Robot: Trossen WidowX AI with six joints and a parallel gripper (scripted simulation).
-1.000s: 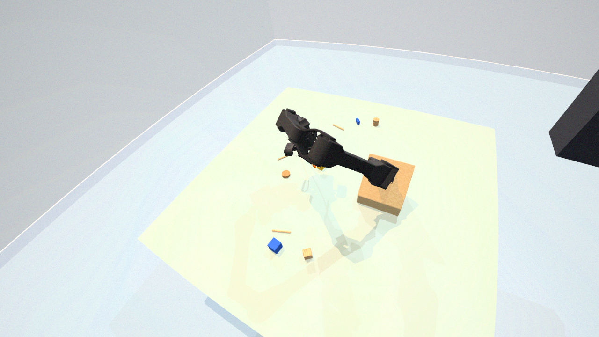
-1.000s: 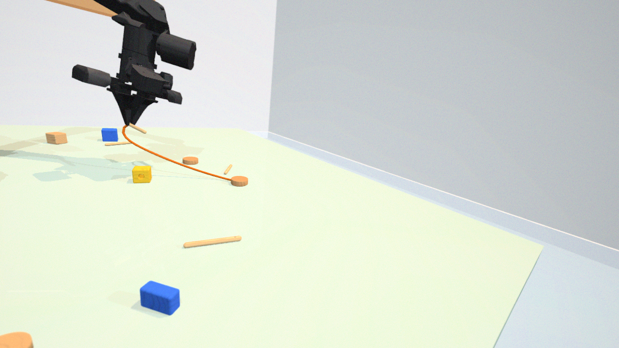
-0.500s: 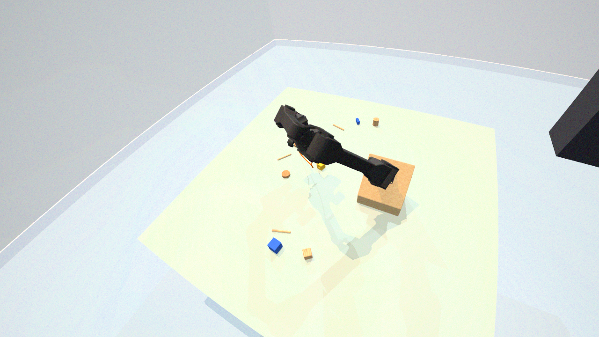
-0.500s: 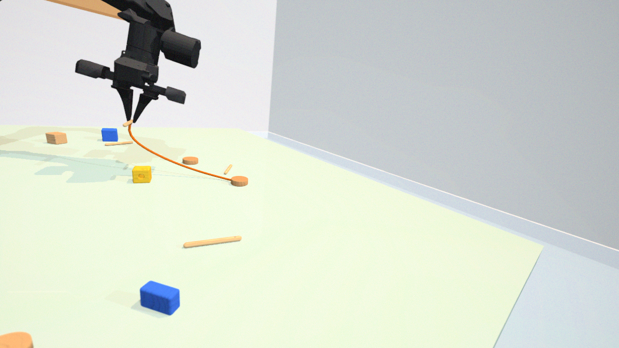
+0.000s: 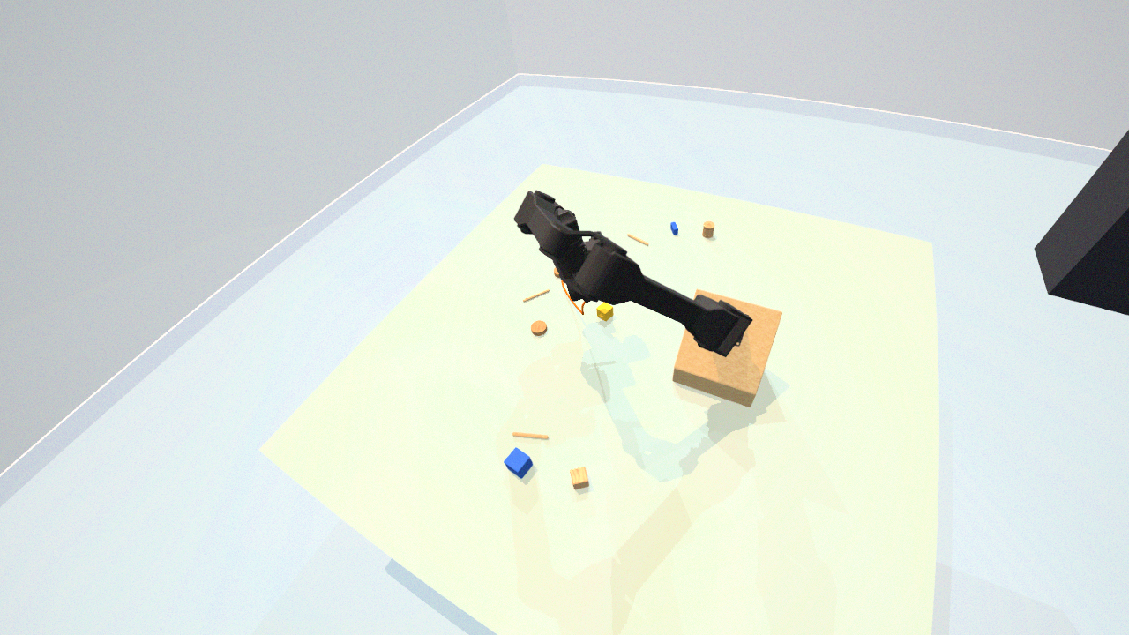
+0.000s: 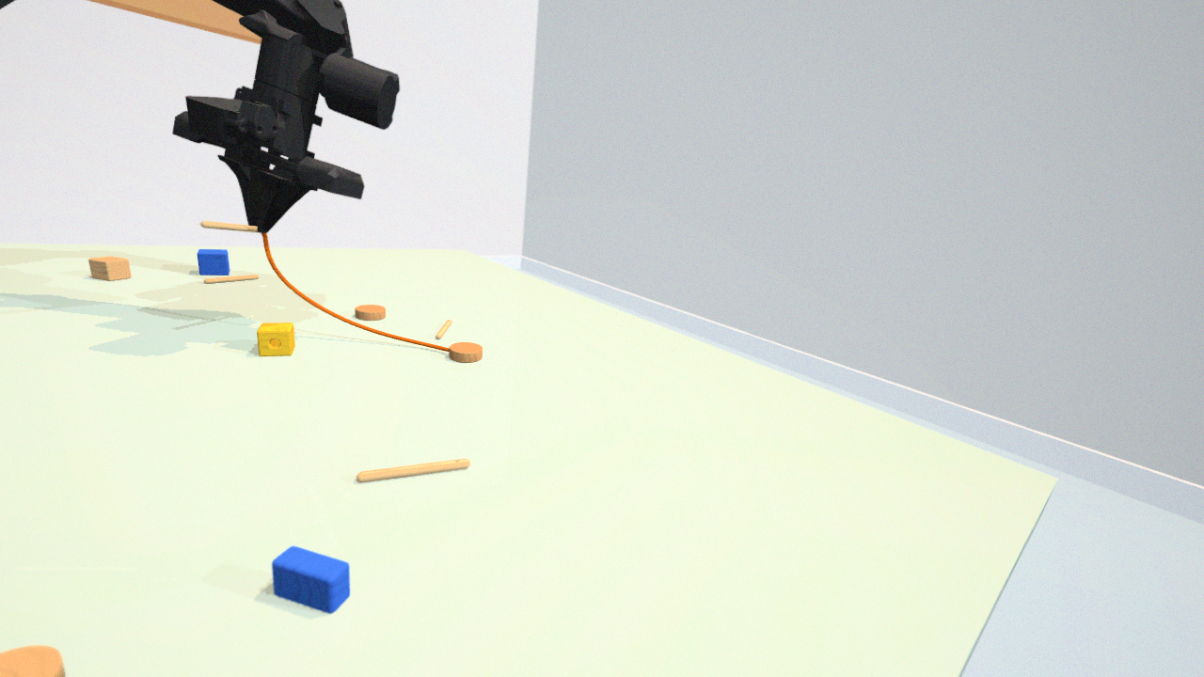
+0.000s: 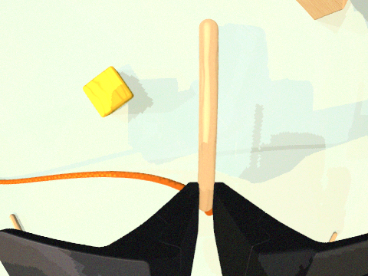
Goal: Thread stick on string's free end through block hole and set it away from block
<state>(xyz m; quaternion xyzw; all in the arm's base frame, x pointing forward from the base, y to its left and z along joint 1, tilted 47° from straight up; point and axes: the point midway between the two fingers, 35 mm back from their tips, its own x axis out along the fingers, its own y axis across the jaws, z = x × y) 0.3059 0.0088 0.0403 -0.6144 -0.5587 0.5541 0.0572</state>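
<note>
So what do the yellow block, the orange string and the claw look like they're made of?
Yellow block: probably wood, painted or stained yellow; grain lines show on its face.
Orange string: braided cord, judging by its woven texture; the fibre is unclear.
Claw: smooth and black, perhaps plastic or coated metal; its even, dark surface doesn't settle which.

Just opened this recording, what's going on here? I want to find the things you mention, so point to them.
The gripper (image 6: 263,228) (image 7: 205,192) is shut on the stick (image 6: 227,226) (image 7: 208,103), near its string end, and holds it above the table. The orange string (image 5: 571,302) (image 6: 296,290) (image 7: 103,174) runs down to a button (image 6: 465,352). The yellow block (image 5: 604,311) (image 6: 276,339) (image 7: 108,92) sits on the table, not yet threaded.
</note>
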